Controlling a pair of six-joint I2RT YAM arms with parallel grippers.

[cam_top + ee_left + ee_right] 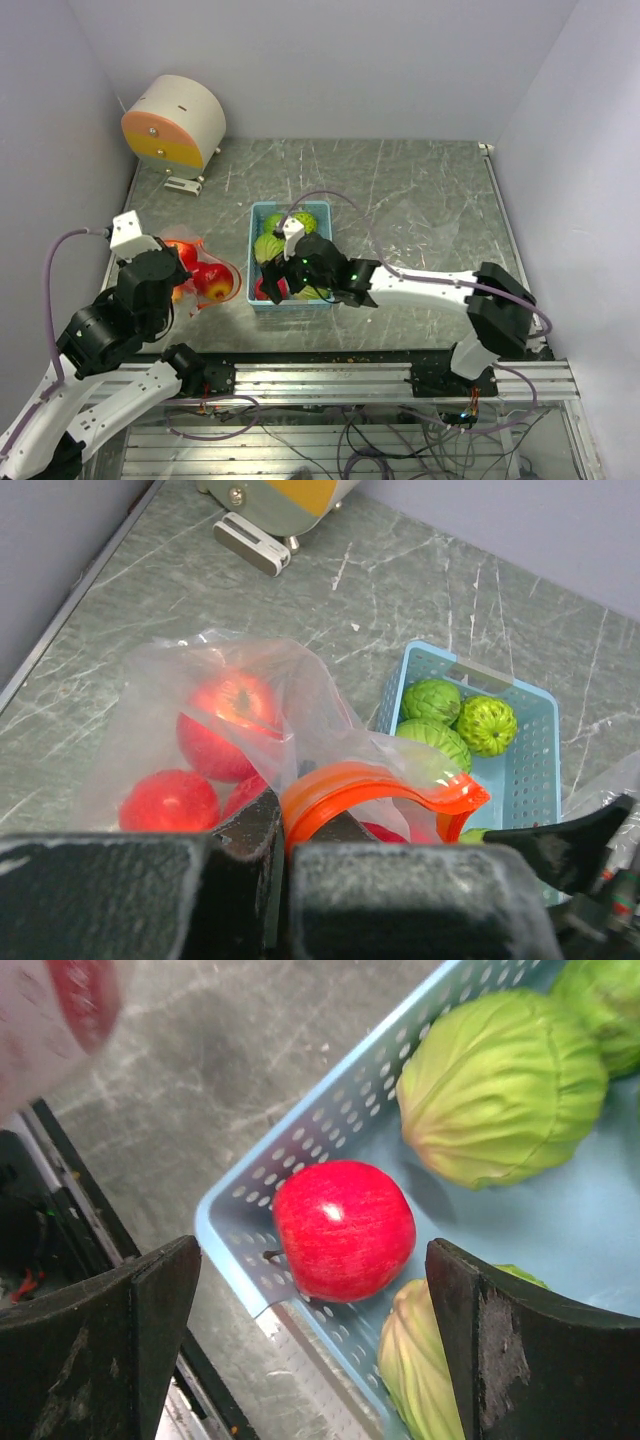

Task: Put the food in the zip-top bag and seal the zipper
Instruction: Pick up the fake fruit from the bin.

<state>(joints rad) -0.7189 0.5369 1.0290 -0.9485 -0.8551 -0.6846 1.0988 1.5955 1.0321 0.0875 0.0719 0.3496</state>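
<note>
The clear zip-top bag [200, 272] lies left of the light blue basket [254, 225] with several red fruits [235, 725] inside. My left gripper [283, 830] is shut on the bag's mouth, pinching the red-orange zipper [370, 785], which arches open. My right gripper [310, 1260] is open above the basket's near left corner, its fingers either side of a red fruit [343, 1228] lying in the basket [300, 1130]. Green striped fruits [500, 1085] lie beside it. In the top view my right gripper [275, 285] covers that corner; green fruits [272, 222] show behind it.
A round white and orange device [175, 120] stands at the back left. Grey walls close in the left, back and right sides. A metal rail [330, 375] runs along the near edge. Purple cables loop over both arms.
</note>
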